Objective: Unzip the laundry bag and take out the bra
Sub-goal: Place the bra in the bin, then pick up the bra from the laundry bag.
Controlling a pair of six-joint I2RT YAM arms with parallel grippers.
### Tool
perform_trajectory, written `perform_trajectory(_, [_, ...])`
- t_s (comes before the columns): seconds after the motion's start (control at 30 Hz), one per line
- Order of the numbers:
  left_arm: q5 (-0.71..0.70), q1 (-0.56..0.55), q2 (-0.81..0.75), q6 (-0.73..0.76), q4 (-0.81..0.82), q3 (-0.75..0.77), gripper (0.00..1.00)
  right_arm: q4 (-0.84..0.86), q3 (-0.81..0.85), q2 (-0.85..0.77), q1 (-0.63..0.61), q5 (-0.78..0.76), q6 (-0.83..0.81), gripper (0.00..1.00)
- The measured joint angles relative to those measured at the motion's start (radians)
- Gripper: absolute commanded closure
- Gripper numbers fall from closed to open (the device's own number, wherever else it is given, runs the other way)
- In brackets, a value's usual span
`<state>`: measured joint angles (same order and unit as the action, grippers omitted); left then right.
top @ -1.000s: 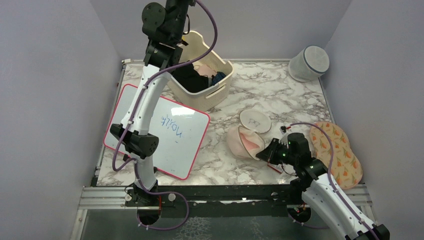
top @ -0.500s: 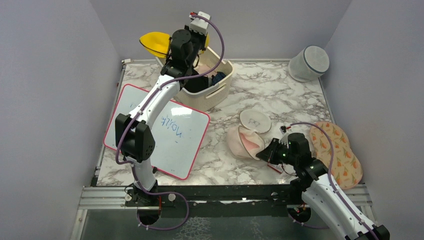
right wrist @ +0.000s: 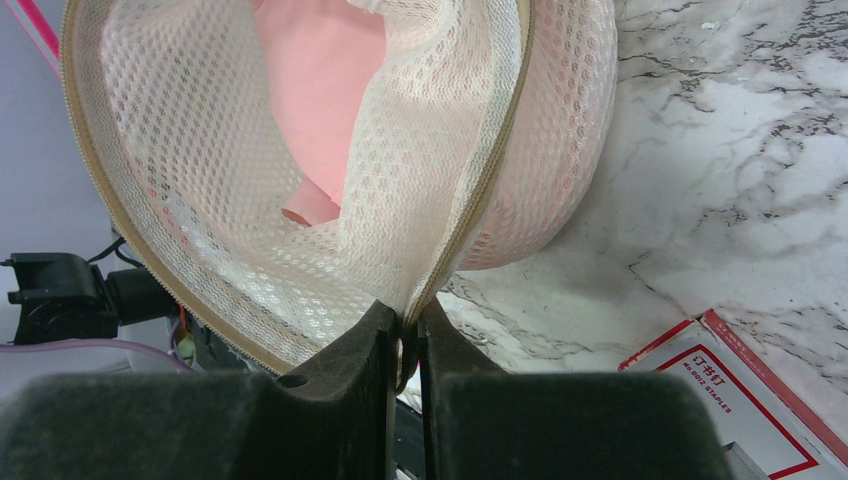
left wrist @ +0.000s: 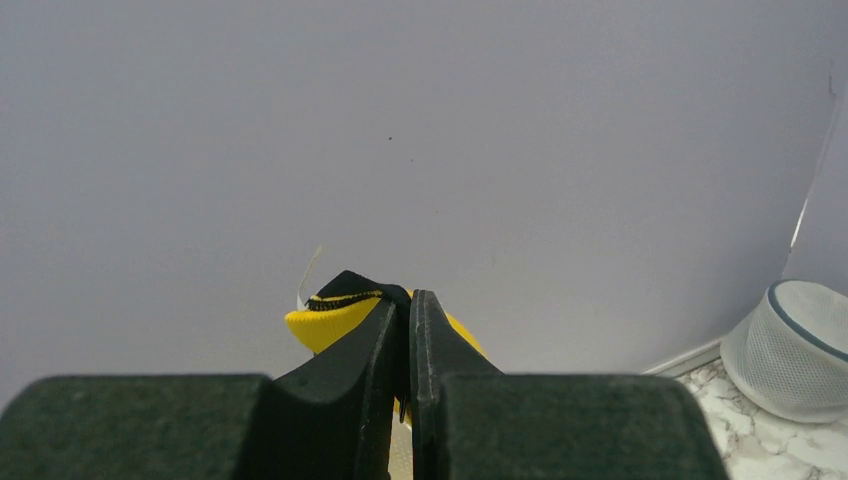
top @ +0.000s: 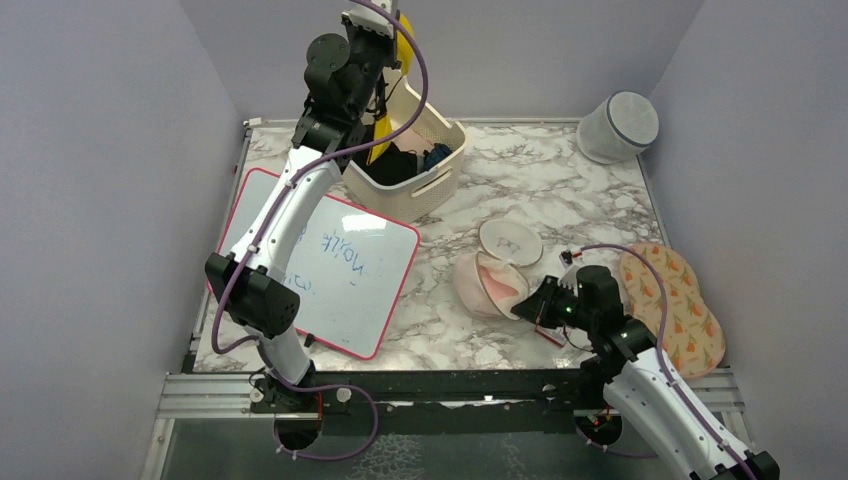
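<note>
The laundry bag (top: 488, 283) lies unzipped mid-table, its round printed lid (top: 510, 242) flipped back and pink lining showing. In the right wrist view the bag's mesh mouth (right wrist: 300, 200) gapes open with pink fabric inside. My right gripper (top: 532, 305) is shut on the zipper end at the bag's rim (right wrist: 405, 325). My left gripper (top: 392, 12) is raised high over the basket, shut on a yellow bra (top: 402, 50) with black trim. In the left wrist view the bra (left wrist: 325, 322) sticks out between the closed fingers (left wrist: 408, 305).
A cream slotted basket (top: 430, 180) with dark clothes stands at the back, under the left arm. A red-rimmed whiteboard (top: 330, 265) lies left. A white-grey mesh cylinder (top: 618, 127) sits back right. A floral pad (top: 675, 300) lies right. A staples box (right wrist: 740, 385) lies near the right gripper.
My left arm has lowered the yellow bra, still above the basket. The right gripper and the bag have not moved.
</note>
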<state>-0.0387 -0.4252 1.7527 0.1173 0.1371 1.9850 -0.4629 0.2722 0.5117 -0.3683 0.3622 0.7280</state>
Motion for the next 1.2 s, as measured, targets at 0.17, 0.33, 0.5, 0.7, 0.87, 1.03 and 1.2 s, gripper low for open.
perform_trajectory(0.17, [-0.039,0.036,-0.029,-0.045,0.048,-0.145,1.00,0.000,0.000,-0.020,0.000,0.002,0.000,0.90])
perform_trajectory(0.33, [-0.089,0.122,0.079,-0.114,-0.077,-0.184,1.00,0.000,0.002,-0.017,0.000,0.002,-0.001,0.89])
perform_trajectory(0.5, [-0.134,0.145,0.122,-0.131,-0.229,-0.256,0.71,0.001,0.016,0.003,0.000,0.002,-0.011,0.90])
perform_trajectory(0.7, [-0.171,0.134,0.103,-0.142,-0.297,-0.270,0.27,0.017,0.037,0.041,0.000,0.003,-0.026,0.89])
perform_trajectory(0.87, [-0.124,0.134,0.007,-0.181,-0.327,-0.295,0.11,0.020,0.037,0.043,0.000,0.002,-0.026,0.89])
perform_trajectory(1.03, [-0.012,0.117,-0.197,-0.282,-0.295,-0.474,0.04,0.020,0.037,0.041,0.000,0.002,-0.026,0.89])
perform_trajectory(1.2, [0.016,-0.031,-0.374,-0.358,-0.237,-0.708,0.05,0.021,0.037,0.029,0.000,0.002,-0.026,0.89])
